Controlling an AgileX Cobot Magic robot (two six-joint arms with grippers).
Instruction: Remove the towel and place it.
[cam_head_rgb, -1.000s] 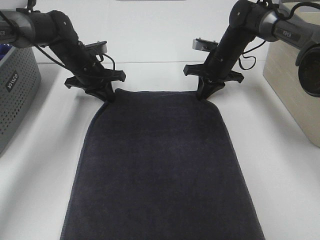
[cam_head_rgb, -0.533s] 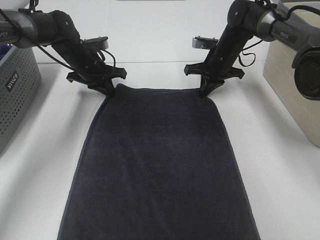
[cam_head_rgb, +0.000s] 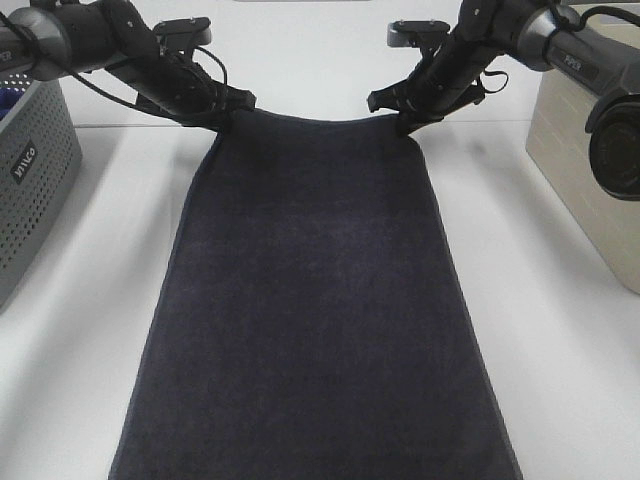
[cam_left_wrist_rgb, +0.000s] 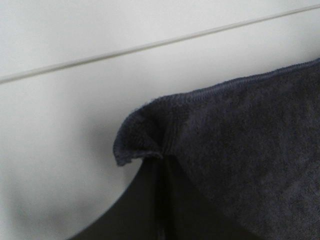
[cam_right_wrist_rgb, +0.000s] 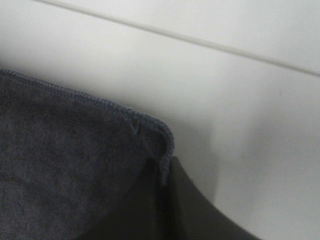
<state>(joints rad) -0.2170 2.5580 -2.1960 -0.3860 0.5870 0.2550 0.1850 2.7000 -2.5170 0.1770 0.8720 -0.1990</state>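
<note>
Since the earlier frame we had raised both far corners of the towel (cam_head_rgb: 315, 300) off the table (cam_head_rgb: 560, 330), left gripper (cam_head_rgb: 228, 112) and right gripper (cam_head_rgb: 405, 118) clamped on them; next we needed an even lift to carry it clear.

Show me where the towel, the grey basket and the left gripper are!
towel (cam_head_rgb: 315, 300), exterior high view, middle of the cloth.
grey basket (cam_head_rgb: 35, 190), exterior high view, holey side wall.
left gripper (cam_head_rgb: 225, 112), exterior high view, fingertips at towel corner.
</note>
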